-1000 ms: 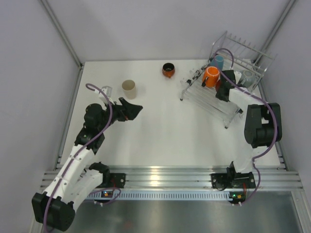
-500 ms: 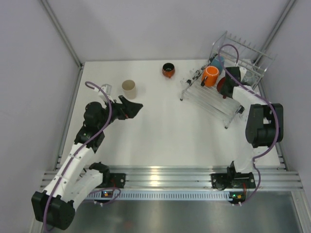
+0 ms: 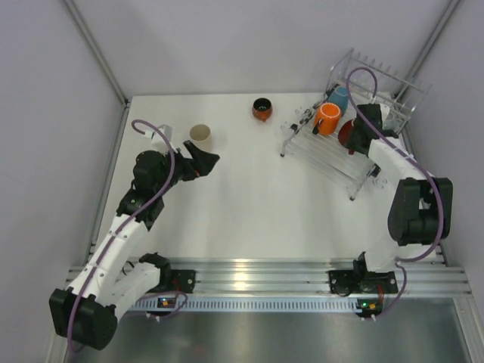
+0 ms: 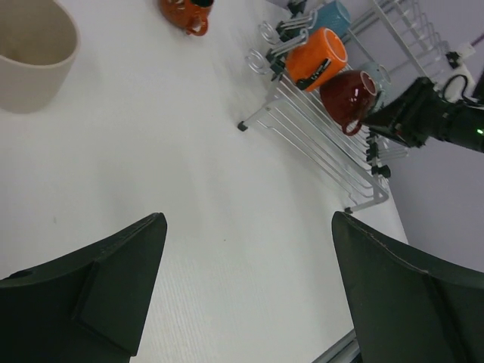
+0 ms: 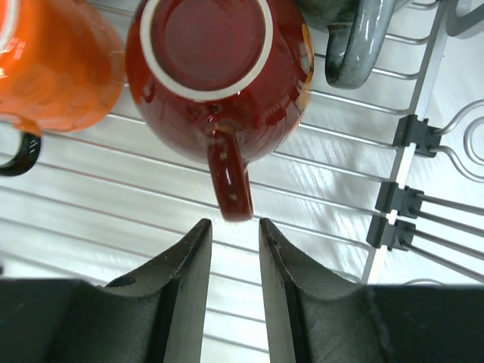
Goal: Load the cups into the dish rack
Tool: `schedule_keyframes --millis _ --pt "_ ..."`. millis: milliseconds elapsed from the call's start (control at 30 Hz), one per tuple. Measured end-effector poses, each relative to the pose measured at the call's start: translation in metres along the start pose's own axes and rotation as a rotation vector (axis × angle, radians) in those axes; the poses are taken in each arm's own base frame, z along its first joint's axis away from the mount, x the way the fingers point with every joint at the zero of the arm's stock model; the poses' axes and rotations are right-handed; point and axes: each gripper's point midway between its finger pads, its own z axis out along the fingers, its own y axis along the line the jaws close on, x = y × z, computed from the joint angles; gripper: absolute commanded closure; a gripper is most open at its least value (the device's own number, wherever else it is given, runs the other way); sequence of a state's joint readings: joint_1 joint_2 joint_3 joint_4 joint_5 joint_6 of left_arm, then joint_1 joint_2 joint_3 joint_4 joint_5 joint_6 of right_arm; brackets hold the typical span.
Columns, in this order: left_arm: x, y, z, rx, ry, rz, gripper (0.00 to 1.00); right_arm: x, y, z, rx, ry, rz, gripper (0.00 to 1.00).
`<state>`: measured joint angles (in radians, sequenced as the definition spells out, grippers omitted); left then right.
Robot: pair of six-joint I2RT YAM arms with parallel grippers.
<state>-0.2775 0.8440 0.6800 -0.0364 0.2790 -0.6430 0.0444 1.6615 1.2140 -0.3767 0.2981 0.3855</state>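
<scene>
right tool [image 5: 234, 224] released, only a narrow slit between the fingers and nothing in it; poised just below the handle tip of the red mug [image 5: 219, 68]. upside down on the dish rack [image 5: 414, 151], base toward the wrist camera, between the orange mug [image 5: 53, 68] and the grey mug [image 5: 355, 45]; light blue cup [image 4: 333, 15] in the rack beyond them. left tool [image 4: 247, 219] spread wide, grasping nothing, above the desk [image 3: 257, 197] just beside the upright beige tumbler [image 3: 200, 136]. dark-and-orange cup [image 3: 262, 109] also on the desk, well apart from the tumbler, nearer the rack.
</scene>
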Motion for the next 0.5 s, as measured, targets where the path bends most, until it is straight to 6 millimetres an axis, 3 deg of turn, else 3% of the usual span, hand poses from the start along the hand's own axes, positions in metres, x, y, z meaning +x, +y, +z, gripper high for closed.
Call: schedule_keyframes --millis 167,300,500 --pt "-0.023 0.023 0.02 -0.186 0.001 -0.009 0.09 -0.015 0.001 -0.045 -0.076 -0.052 0.021 0.66" --pt "-0.038 0.045 0.046 -0.328 0.035 -0.004 0.16 -0.036 0.011 -0.1 -0.229 -0.16 0.062 0.65" --pt "-0.033 0.087 0.065 -0.517 0.117 0.031 0.18 -0.038 0.037 -0.163 -0.526 -0.284 0.096 0.63"
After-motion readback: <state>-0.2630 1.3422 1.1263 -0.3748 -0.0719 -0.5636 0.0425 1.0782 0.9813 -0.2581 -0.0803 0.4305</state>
